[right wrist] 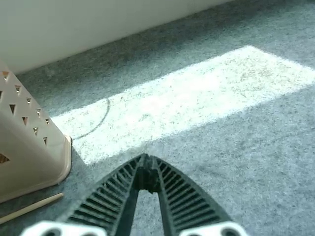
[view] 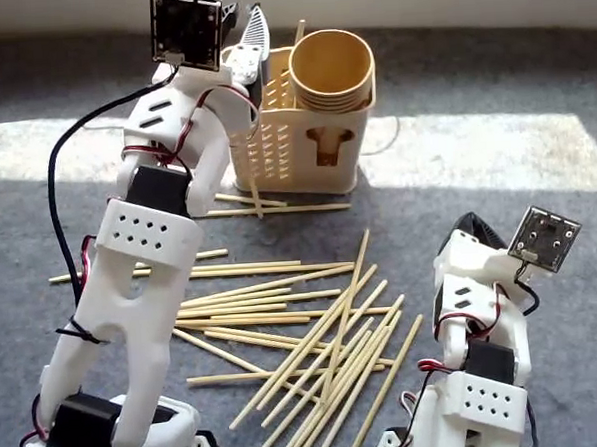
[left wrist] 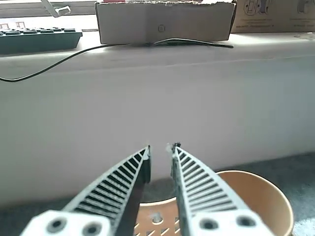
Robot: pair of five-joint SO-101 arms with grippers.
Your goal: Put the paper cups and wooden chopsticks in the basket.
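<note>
Left jaws, slightly parted and empty, hang over the basket (view: pixel 275 155) holding cups (view: pixel 330 67). Right jaws closed, empty. Advise gripping one of the chopsticks (view: pixel 325 342) mid-length, at basket's six o'clock.

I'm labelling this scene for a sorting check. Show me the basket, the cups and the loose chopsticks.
basket (view: pixel 290 159), high view, on its perforated front wall.
cups (view: pixel 330 62), high view, inside the top cup.
chopsticks (view: pixel 332 350), high view, middle of the loose pile.

Paper cups (view: pixel 331 70) stacked in basket (view: pixel 275 150); chopsticks (view: pixel 330 352) scattered nearby.
</note>
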